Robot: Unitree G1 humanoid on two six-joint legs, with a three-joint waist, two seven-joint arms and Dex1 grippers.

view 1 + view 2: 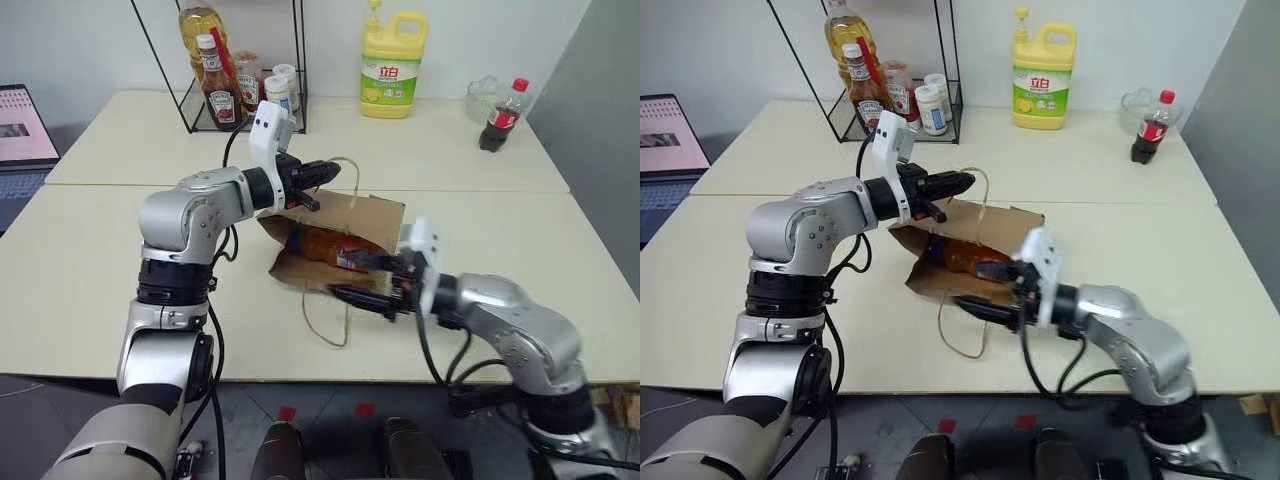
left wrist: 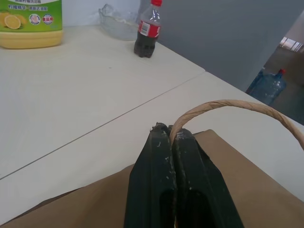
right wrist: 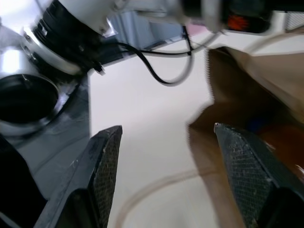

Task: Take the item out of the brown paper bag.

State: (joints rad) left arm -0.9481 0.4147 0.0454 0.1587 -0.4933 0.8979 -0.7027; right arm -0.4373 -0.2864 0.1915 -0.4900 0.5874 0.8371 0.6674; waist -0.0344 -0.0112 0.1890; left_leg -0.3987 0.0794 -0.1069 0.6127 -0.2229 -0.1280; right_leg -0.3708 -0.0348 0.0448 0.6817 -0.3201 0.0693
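- On the table (image 1: pixel 90 290), left eye view: the brown paper bag (image 1: pixel 375 215) lies on its side with its mouth toward the robot. The item (image 1: pixel 330 245), an orange bottle, lies inside the mouth, long axis running across the picture, blue cap toward the robot's left. The left gripper (image 1: pixel 325 172) is pressed together on the bag's upper handle (image 1: pixel 350 165) and holds it above the bag. The right gripper (image 1: pixel 365 278) stands spread just at the bag's mouth, pointing toward the robot's left, one finger above and one below the bottle's near end.
- Right eye view: same arrangement; the right gripper (image 1: pixel 990 287) is plainly the nearer to the item (image 1: pixel 960 255), which lies just ahead of its fingertips. The lower handle (image 1: pixel 962 335) loops loose on the table toward the robot.
- Left wrist view: the left gripper (image 2: pixel 171 137) fingers meet with the cord handle (image 2: pixel 228 105) pinched between them; brown paper lies beneath.
- Right wrist view: the right gripper (image 3: pixel 166 137) fingers stand wide apart and empty; the bag's open edge (image 3: pixel 223 114) with a dark orange shape inside sits by one finger. Judgement: the coming move turns on sliding the spread fingers along the bottle's long axis before closing.
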